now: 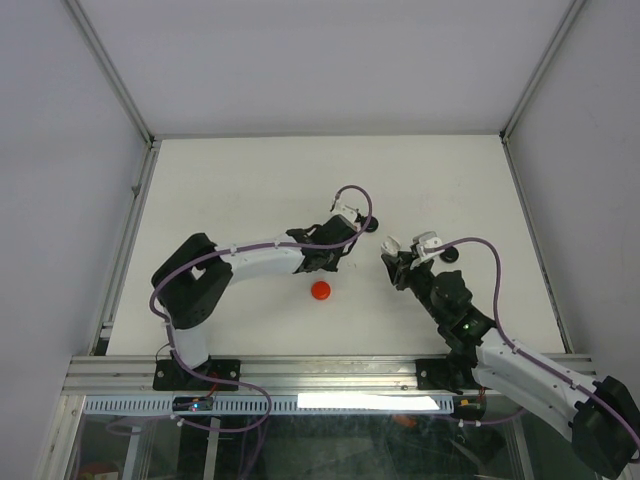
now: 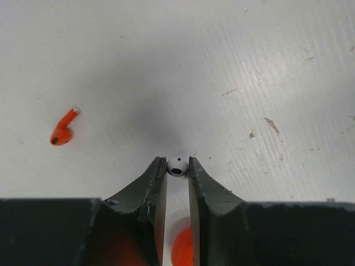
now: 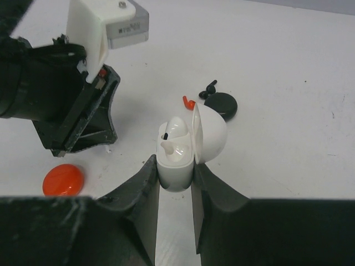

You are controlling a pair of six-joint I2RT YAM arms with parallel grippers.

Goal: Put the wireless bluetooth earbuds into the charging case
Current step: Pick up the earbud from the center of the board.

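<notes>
Over the scuffed table (image 2: 166,55), left end effector (image 2: 177,162) pinches a probable earbud (image 2: 177,166); right end effector (image 3: 175,169) clamps the case (image 3: 209,133).

The left tool (image 2: 177,166) hangs close on the left of the open white case (image 3: 176,163), narrowing that side. The case's raised lid (image 3: 211,133) walls off its right; just behind lie a black puck (image 3: 222,104), a red bud (image 3: 188,101) and a black bud (image 3: 209,86). A red puck (image 3: 62,179) sits near-left. Farther back the desk (image 1: 250,180) lies open.

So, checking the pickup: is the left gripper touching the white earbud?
Touching. Left wrist view: the left gripper pinches the white earbud between both fingertips, no gap.
</notes>
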